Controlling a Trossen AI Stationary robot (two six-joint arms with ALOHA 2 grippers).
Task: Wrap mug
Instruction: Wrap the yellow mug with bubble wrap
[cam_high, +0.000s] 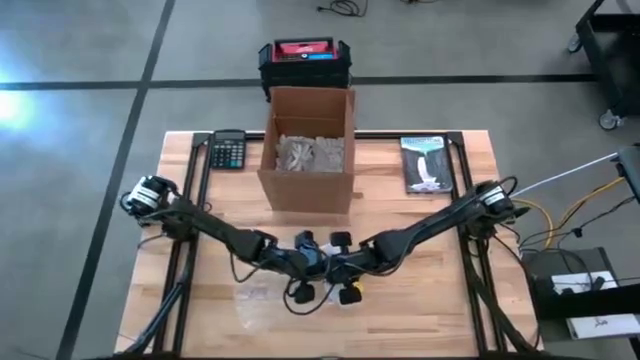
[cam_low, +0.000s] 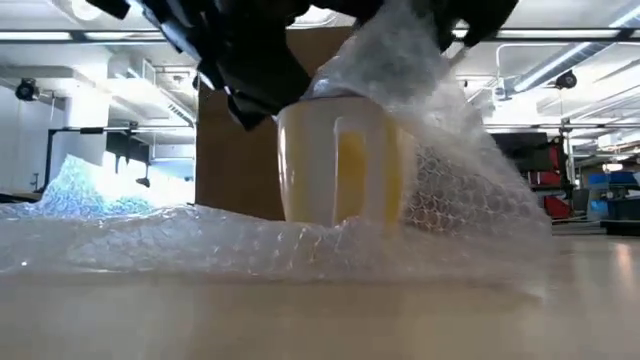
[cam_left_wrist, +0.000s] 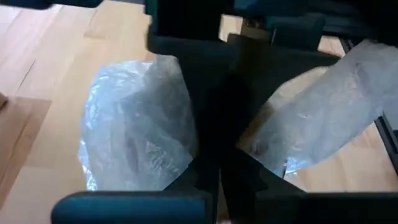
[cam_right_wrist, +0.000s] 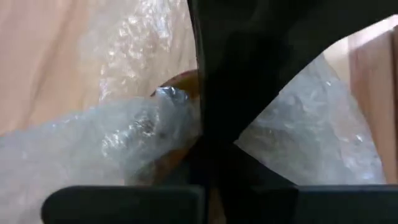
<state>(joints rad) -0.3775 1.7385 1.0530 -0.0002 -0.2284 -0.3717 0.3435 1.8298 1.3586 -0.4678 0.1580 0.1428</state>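
A white mug (cam_low: 335, 165) with a yellow inside stands upright on a sheet of bubble wrap (cam_low: 200, 245) in the middle of the table, handle toward the near edge. One flap of the wrap (cam_low: 420, 90) is raised over the mug's top from the right. My left gripper (cam_high: 305, 262) and my right gripper (cam_high: 340, 262) meet above the mug and hide it in the high view. Both are shut on the wrap. The rest of the sheet (cam_high: 258, 300) lies flat toward the table's near left. My left gripper pinches bubble wrap (cam_left_wrist: 180, 143) between its two shut fingers, coming from above at the mug's left rim (cam_low: 285, 110). One layer or several, I cannot tell. The fingers hide the place of contact. My right gripper pinches the raised flap of bubble wrap (cam_right_wrist: 168, 124) between its shut fingers, from above. The flap hangs from it down over the mug's right side (cam_low: 470, 170) onto the table.
An open cardboard box (cam_high: 308, 150) with crumpled paper inside stands just beyond the mug. A calculator (cam_high: 228, 150) lies at the far left and a booklet (cam_high: 425, 163) at the far right. A black and red case (cam_high: 303, 62) sits behind the table.
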